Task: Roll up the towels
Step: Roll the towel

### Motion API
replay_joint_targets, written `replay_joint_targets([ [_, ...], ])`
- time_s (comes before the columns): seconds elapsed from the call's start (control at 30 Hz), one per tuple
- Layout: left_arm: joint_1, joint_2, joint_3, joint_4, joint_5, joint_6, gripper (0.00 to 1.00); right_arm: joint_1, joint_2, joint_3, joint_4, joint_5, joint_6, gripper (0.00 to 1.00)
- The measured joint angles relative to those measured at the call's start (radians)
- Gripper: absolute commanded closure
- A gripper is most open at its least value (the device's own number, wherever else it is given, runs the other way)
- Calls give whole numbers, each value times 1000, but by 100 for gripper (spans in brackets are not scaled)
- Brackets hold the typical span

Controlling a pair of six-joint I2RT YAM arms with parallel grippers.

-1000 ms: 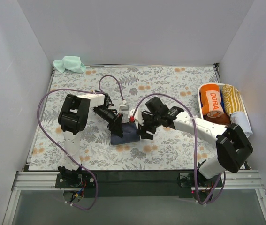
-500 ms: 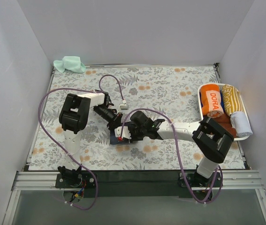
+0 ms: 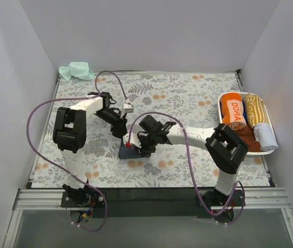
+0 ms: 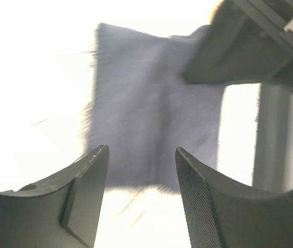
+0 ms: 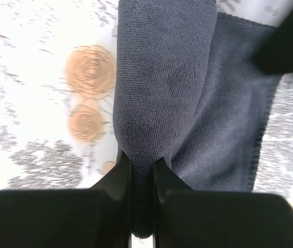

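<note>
- Left end effector [image 4: 142,152] has pulled back from the navy towel [image 5: 162,77] since a second ago, its elbow swung outward. Its jaws now stand partly apart with nothing between them, and the towel lies just beyond the fingertips.
- Right end effector [image 5: 142,160] has come across and down onto the towel. Its jaws are pinched close on the end of the rolled fold.
- Navy towel sits mid-counter on the floral covering [image 3: 187,93], partly rolled, with a flat flap beside the roll.
- Mint green towel [image 3: 77,71] is bunched at the far left corner.
- Orange towel [image 3: 233,113] and yellow-striped towel [image 3: 256,107] lie rolled in the white basket [image 3: 220,111] at the right.
</note>
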Motion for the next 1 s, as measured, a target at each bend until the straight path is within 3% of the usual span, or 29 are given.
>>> replay_joint_targets([
  [0.2,168,-193,-79,163,-29,-65,48,-63,84,90,-123,-218,114,99],
  [0.23,184,-237,-119,189,-37,-78,45,-78,104,104,-136,-264,132,99],
  [0.27,191,-284,-167,220,-48,-87,29,-96,130,124,-159,-311,148,99],
  [0.3,190,-336,-215,241,-60,-91,21,-113,159,148,-183,-360,161,99],
  [0.4,164,-492,-345,295,-98,-103,17,-167,252,215,-259,-515,185,99],
  [0.53,48,-730,-490,370,-194,-79,16,-220,374,290,-380,-700,194,99],
  [0.73,-262,-1034,-736,531,-413,-30,16,-261,553,387,-612,-898,185,99],
  [0.83,-379,-1100,-842,603,-513,11,20,-272,603,426,-696,-943,183,99],
  [1.0,-499,-1077,-890,701,-611,49,24,-273,637,472,-765,-948,180,99],
])
